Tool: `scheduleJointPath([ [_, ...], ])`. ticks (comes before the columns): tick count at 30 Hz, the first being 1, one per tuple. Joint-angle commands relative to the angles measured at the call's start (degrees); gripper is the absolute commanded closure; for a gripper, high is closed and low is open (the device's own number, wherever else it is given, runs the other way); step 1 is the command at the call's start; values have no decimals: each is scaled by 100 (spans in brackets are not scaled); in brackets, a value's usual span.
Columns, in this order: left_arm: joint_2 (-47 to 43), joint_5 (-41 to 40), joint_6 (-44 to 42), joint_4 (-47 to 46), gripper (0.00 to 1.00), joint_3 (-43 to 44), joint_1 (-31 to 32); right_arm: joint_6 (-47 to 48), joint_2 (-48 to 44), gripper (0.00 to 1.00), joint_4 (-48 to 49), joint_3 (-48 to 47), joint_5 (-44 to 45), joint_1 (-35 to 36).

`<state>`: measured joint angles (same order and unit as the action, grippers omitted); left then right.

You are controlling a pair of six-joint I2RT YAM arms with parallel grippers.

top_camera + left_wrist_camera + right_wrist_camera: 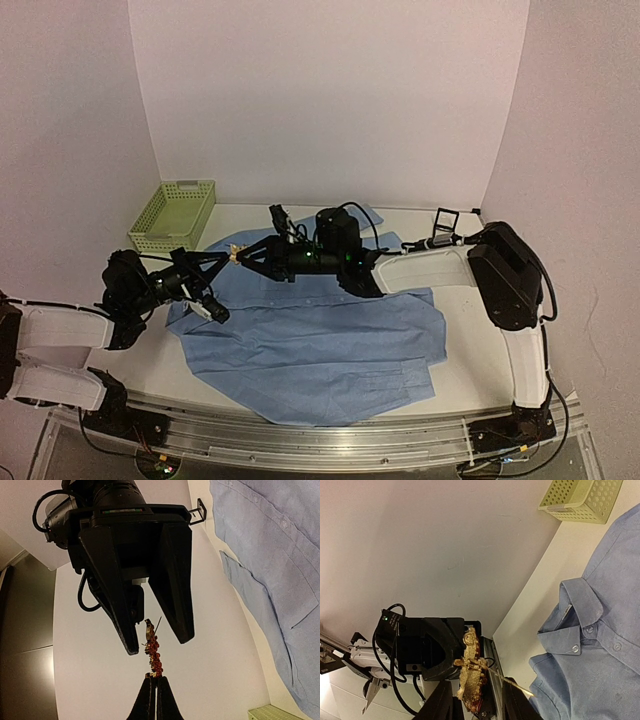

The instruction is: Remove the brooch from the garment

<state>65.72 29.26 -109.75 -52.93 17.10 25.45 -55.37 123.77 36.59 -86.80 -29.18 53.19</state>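
One brooch, clear of blue shirt: pinched by left gripper, right gripper spread astride it; seemingly handover to the right gripper still to come before set-down.

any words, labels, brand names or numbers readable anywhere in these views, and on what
None can be read.
Pale marks beside the green light on the left arm's black housing: too small to read.
No print shows on the shirt, the green basket or the brooch.
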Motion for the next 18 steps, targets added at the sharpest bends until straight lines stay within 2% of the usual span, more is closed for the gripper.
scheduleJointPath([
  [1, -149, 117, -98, 12, 100, 90, 39, -106, 54, 71, 347, -132, -28, 32],
  [5, -297, 155, -90, 233, 100, 44, 39, -115, 73, 81, 427, -154, -60, 34],
  [9, -393, 177, -84, 380, 100, 30, 39, -98, 63, 100, 457, -135, -70, 33],
  [13, -482, 230, -83, 719, 100, 53, 39, 66, -27, 100, 455, -60, -22, 33],
  [14, -522, 233, -65, 884, 91, 72, 39, 158, -60, 100, 455, -36, 5, 34],
  [15, -572, 221, 16, 1062, 77, 94, 39, 261, -105, 100, 450, 3, 44, 31],
  [16, -634, 191, 140, 1292, 59, 132, 40, 365, -156, 100, 442, 53, 86, 27],
  [17, -740, 91, 420, 1715, 37, 254, 40, 499, -244, 100, 418, 141, 140, 22],
  [18, -846, -11, 813, 2241, 25, 457, 39, 682, -350, 100, 356, 222, 200, 20],
])
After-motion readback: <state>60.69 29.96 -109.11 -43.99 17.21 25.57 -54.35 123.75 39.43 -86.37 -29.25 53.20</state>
